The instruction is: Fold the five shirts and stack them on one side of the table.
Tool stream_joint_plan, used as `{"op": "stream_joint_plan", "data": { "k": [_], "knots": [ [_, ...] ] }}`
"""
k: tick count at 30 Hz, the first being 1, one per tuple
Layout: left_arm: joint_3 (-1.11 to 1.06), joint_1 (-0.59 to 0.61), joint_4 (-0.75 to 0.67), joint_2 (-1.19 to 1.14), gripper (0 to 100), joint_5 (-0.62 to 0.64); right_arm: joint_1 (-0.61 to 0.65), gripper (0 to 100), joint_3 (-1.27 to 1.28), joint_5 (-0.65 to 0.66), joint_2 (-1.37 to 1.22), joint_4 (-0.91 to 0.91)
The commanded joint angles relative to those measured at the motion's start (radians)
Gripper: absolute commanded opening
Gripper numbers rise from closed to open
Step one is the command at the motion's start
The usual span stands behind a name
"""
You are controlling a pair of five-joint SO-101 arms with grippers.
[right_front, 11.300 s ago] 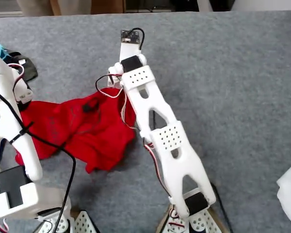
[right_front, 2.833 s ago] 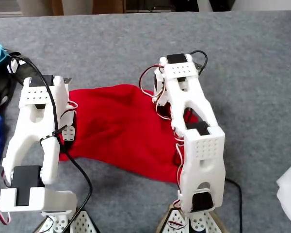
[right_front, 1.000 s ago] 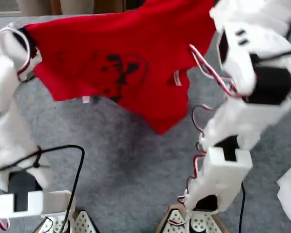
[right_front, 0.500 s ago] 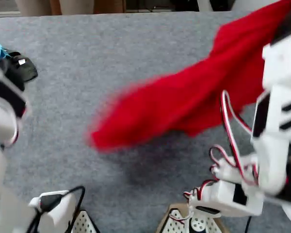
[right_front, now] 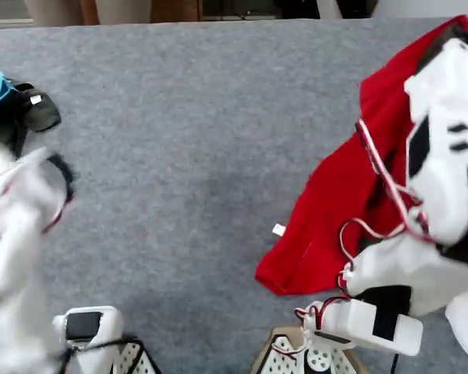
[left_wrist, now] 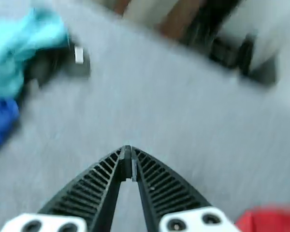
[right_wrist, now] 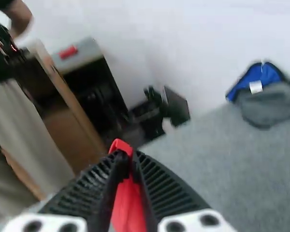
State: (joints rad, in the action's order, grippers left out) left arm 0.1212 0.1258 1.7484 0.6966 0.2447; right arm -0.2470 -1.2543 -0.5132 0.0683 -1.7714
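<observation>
Red cloth shirt point(right_front: 335, 206) hangs in a long crumpled bunch at 3 o'clock over the grey tabletop point(right_front: 187, 140), its low end near 5 o'clock. White right arm point(right_front: 444, 156) is up high, and the right hand point(right_wrist: 126, 157) pinches the shirt tight. Left hand point(left_wrist: 127, 154) is closed, holding nothing.

No legible text, white tag point(right_front: 278, 230) on red shirt point(right_front: 335, 210) unreadable

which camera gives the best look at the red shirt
The high view: it shows most of the red shirt, hanging by the right arm. The right wrist view shows a strip pinched in the right gripper; the left wrist view, one red corner.
</observation>
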Motion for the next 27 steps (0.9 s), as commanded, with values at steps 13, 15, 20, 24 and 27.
{"op": "stream_joint_plan", "data": {
  "k": [13, 15, 20, 24, 27],
  "knots": [
    [-0.032, -0.465, 0.008, -0.476, 2, 0.107, 0.082, 0.6, 0.315, 0.005, -0.025, 0.201],
    [-0.052, -0.552, 0.008, -0.527, 2, 0.163, 0.021, 0.6, 0.321, 0.008, -0.035, 0.203],
    [-0.008, -0.712, 0.008, -0.665, 2, 0.193, -0.166, 0.6, 0.377, 0.084, -0.054, 0.201],
    [0.064, -0.773, 0.003, -0.817, 2, 0.189, -0.262, 0.6, 0.489, 0.130, -0.068, 0.203],
    [0.132, -0.822, 0.002, -0.970, 2, 0.189, -0.302, 0.6, 0.575, 0.144, -0.071, 0.212]
  ]
}}
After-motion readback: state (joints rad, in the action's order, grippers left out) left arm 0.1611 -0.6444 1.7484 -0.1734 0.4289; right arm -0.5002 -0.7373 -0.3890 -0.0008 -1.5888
